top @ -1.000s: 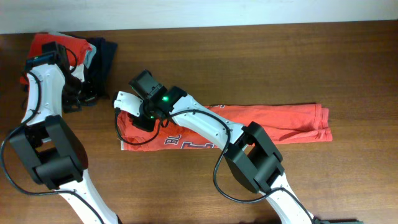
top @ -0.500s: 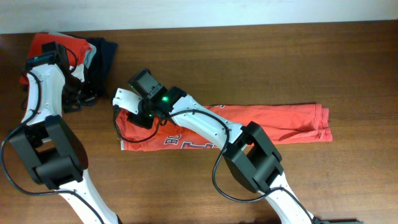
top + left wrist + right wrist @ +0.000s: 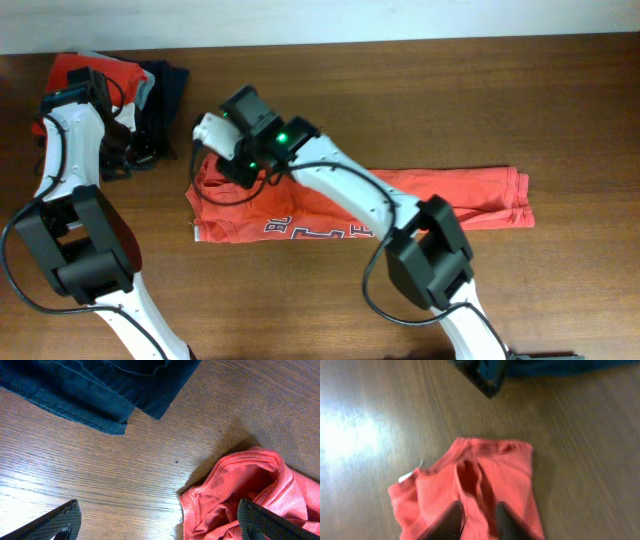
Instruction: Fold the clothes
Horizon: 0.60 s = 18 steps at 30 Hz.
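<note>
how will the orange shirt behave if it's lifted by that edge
Probably floppy: the orange shirt bunches into ridges below the right hand. Likely light, lying thin and flat; the rest should drag across the wooden table.

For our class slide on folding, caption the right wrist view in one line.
Right gripper is above a fold of the red shirt over the wooden table, dark garment beyond.

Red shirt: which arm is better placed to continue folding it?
Right. The right gripper is above a fold of the red shirt at its end. The left gripper is open over the table near the dark garment, holding nothing.
</note>
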Motion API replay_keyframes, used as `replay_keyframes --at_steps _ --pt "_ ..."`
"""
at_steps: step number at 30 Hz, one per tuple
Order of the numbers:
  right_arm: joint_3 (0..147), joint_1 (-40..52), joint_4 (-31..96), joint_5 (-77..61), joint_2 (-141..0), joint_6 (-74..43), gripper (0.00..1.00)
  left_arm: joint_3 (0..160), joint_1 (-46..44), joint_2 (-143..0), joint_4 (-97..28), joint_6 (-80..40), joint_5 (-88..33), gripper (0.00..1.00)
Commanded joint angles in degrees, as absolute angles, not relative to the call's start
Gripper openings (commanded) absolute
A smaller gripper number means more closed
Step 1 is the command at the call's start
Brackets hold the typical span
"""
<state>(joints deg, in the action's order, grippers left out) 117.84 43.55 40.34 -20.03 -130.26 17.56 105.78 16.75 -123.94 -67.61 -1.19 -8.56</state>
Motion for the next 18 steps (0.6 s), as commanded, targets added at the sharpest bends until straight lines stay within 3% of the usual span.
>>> replay_keyframes --at_steps 1,18 --pt "118.9 43.6 44.0 -24.0 -129.1 15.4 0.04 106.8 16.8 -121.7 -67.5 -1.7 -8.5 0.99" --pt "117.8 44.9 42.8 -24.9 -143.2 15.4 0.04 106.8 16.8 -121.7 -67.5 -1.7 -8.5 0.99"
